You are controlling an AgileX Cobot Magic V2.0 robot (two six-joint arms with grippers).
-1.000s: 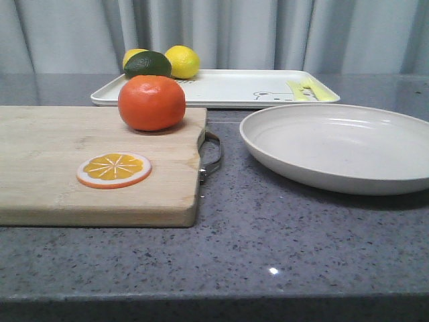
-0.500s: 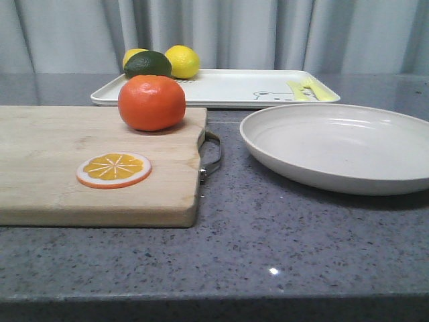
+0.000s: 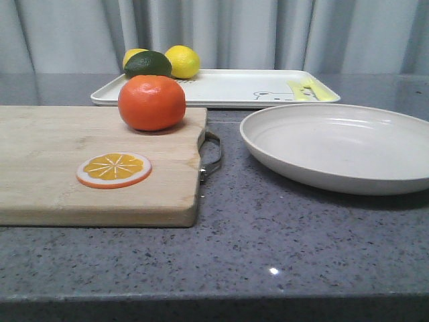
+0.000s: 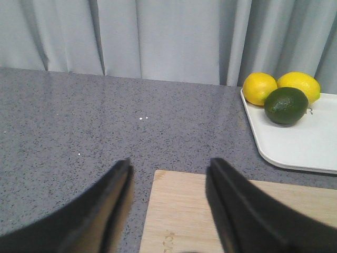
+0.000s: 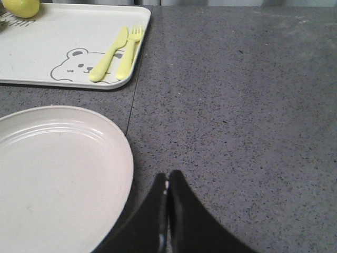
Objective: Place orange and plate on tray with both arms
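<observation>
The orange (image 3: 152,102) rests on the far right part of a wooden cutting board (image 3: 60,188). To its right on the counter lies the off-white plate (image 3: 338,146), also seen as the plate (image 5: 52,174) in the right wrist view. The white tray (image 3: 228,90) sits at the back; its bear drawing (image 5: 73,64) and yellow-green utensils (image 5: 116,52) show. My left gripper (image 4: 168,168) is open over the board's far left corner, empty. My right gripper (image 5: 168,178) is shut on nothing, well above the table. Neither gripper appears in the front view.
Two yellow lemons (image 3: 182,61) and a dark green fruit (image 3: 147,64) sit on the tray's far left corner. An orange slice disc (image 3: 114,169) lies on the board. A metal handle (image 3: 213,155) sticks out of the board toward the plate. Curtains hang behind the grey counter.
</observation>
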